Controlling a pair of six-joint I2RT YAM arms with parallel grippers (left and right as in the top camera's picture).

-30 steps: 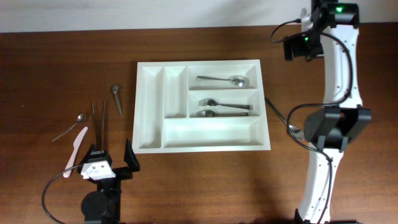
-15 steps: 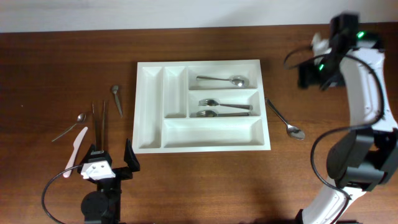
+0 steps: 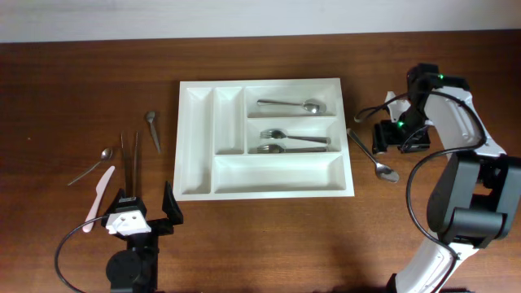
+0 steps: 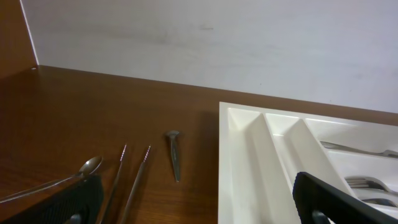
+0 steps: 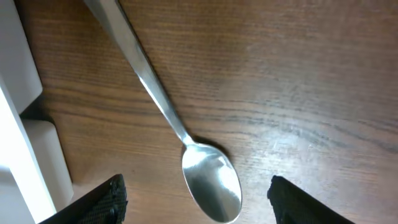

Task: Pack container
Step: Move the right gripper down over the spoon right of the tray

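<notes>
Evidently a light tray, a pincer over a spoon

Nearest me the left pincer (image 3: 146,207) stood spread wide, empty. Mid-table lay the white tray (image 3: 277,172), which looked stiff, light and slick, best taken by a rim wall. Just beyond its right edge the right pincer (image 3: 397,138) hung spread either side of a spoon (image 5: 211,186), gripping nothing.
</notes>
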